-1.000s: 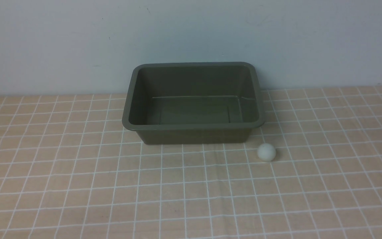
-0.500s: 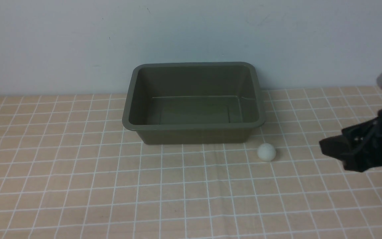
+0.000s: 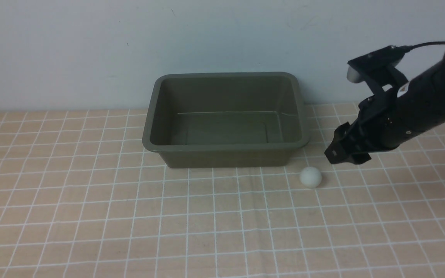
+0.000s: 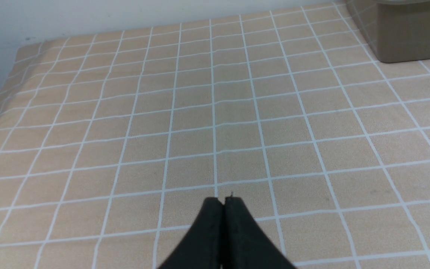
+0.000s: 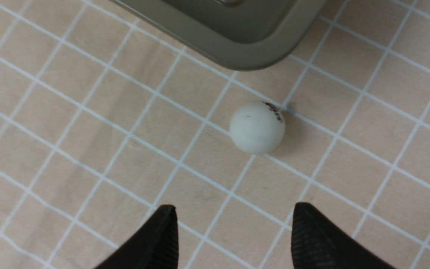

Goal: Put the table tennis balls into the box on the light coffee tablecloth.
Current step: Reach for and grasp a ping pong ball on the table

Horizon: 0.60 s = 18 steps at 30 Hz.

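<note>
My right gripper (image 5: 233,215) hangs spread near the white table tennis ball (image 5: 257,127) on the tablecloth (image 5: 88,123) beside the olive box (image 5: 237,56); my left gripper (image 4: 222,202) is pressed together.

Dark olive box (image 3: 225,157) upright on peach checked tablecloth (image 3: 91,216). White ball (image 3: 310,177) lying near the box's front right corner, not touching. Right gripper (image 3: 342,156) poised slightly above, just right of ball.
</note>
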Each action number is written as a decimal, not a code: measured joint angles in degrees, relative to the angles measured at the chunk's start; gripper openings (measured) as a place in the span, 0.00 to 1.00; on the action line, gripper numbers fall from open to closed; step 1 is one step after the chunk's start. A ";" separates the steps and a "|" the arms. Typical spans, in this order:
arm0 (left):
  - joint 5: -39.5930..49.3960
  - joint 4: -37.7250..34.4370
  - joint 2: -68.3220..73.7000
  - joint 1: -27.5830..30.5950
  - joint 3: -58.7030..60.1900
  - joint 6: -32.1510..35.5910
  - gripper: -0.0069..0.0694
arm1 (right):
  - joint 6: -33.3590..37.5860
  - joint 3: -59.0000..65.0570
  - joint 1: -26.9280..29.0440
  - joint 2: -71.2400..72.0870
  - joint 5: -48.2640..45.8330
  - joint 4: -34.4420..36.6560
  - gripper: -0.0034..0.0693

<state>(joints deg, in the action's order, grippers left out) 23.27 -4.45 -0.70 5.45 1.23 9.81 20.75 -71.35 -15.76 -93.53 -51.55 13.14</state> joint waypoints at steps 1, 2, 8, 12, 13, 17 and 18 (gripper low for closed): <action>0.00 0.00 0.00 0.00 0.00 0.00 0.00 | -0.20 -0.20 0.00 -0.18 0.00 0.00 0.57; 0.00 0.00 0.00 0.00 0.00 0.00 0.00 | -1.22 -1.22 -0.06 -1.20 -0.54 -1.57 0.57; 0.00 0.00 0.00 0.00 0.00 0.00 0.00 | -2.24 -2.37 -0.06 -3.87 0.08 -2.78 0.57; 0.00 0.00 0.00 0.00 0.00 0.00 0.00 | -1.07 -2.37 -0.25 -6.13 0.99 -2.46 0.57; 0.00 0.00 0.00 0.00 0.00 0.00 0.00 | -0.41 -2.37 -0.31 -6.69 1.32 -2.24 0.57; 0.00 0.00 0.00 0.00 0.00 0.00 0.00 | 2.65 -2.37 -1.16 -9.12 2.99 -0.54 0.57; 0.00 0.00 0.00 0.00 0.00 0.00 0.00 | 3.65 -2.37 -1.43 -9.68 3.78 -0.38 0.57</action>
<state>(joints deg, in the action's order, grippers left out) 23.27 -4.45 -0.70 5.45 1.23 9.81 24.41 -73.72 -17.19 -103.21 -47.77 12.76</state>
